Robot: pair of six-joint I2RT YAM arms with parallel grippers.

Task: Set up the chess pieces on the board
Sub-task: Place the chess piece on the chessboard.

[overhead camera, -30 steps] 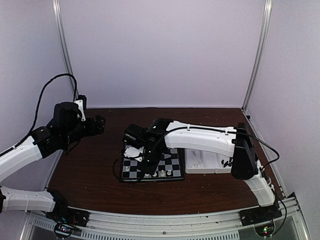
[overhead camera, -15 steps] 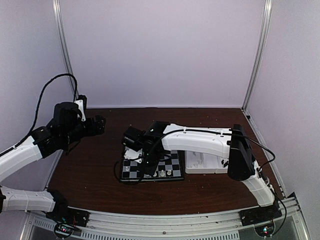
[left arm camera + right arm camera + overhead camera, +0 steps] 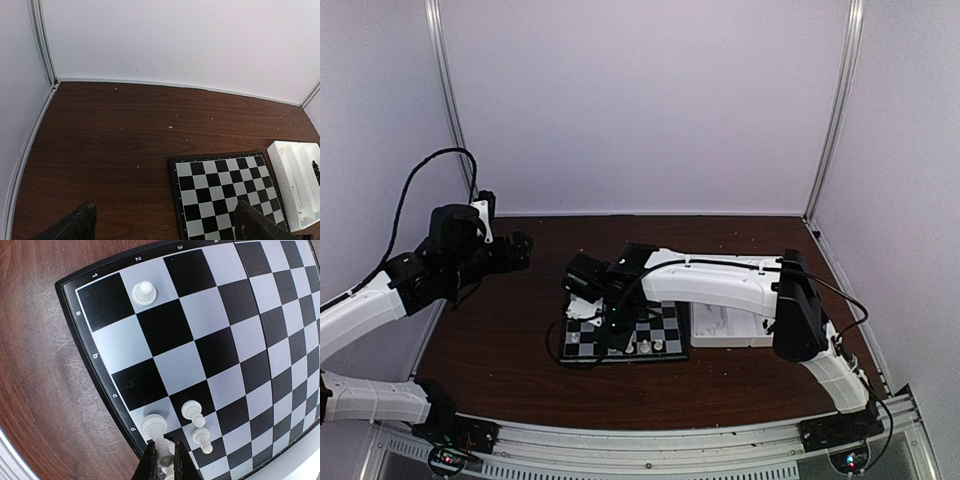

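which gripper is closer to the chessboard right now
Right. The right gripper sits just over the board near its edge, shut on a white piece. The left gripper hangs open above the table, well off to the board's left.

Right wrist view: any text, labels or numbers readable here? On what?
"1": the board rim, top edge
"2": same edge
"3": same edge
"a": rim, left edge
"b": same
"c": same
"d": same
The next numeral is cut off by the frame; nothing else reads.
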